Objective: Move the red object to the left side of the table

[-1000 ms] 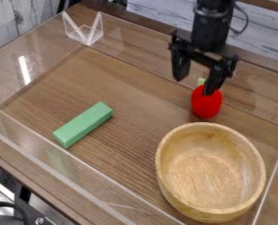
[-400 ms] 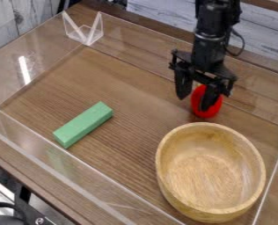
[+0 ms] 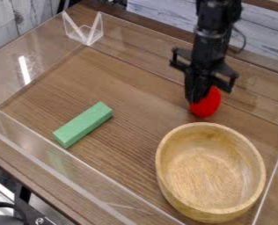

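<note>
The red object [image 3: 204, 106], a small red toy fruit, sits on the brown wood-grain table [image 3: 129, 88] at the right, just behind the bowl. My black gripper [image 3: 201, 90] points straight down onto its top, fingers drawn together beside the upper part, hiding the leafy top. The fruit still rests on the tabletop.
A round light wooden bowl [image 3: 209, 169] stands at the front right, close to the fruit. A green rectangular block [image 3: 83, 124] lies at the left centre. Clear acrylic walls [image 3: 36, 53] border the table, with a clear bracket [image 3: 83, 29] at the back left.
The gripper has sunk a little onto the red fruit and its fingers, spread wide before, have come together beside the fruit's top.
</note>
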You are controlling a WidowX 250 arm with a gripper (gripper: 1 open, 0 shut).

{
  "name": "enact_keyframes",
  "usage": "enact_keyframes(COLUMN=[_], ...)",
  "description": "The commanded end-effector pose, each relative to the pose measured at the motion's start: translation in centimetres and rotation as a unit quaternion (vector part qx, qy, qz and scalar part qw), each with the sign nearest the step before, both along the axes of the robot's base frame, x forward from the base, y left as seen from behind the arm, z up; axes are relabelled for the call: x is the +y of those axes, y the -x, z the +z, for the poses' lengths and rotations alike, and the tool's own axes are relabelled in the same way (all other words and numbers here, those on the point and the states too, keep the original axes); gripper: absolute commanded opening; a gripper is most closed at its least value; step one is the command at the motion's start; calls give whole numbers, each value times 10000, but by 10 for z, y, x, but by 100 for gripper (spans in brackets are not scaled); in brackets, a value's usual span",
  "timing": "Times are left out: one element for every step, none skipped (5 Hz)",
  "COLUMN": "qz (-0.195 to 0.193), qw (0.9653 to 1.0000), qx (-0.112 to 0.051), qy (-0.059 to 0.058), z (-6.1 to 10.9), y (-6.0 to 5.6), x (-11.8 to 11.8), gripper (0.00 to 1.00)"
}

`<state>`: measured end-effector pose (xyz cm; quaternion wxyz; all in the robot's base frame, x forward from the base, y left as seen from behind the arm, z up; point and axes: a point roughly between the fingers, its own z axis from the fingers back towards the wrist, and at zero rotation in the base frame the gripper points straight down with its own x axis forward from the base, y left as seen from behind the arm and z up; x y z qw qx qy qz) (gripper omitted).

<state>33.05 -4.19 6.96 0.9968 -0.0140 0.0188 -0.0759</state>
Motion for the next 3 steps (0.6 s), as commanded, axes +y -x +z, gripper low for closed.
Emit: enact_keyframes(qz=[333,640,538], qw=[9973,9931,9943], qx=[-659,-983,-919], qy=[-29,-86,-93], z=[59,96,79], y=[-3,2,1], x=[15,30,24], gripper=[0,0,100])
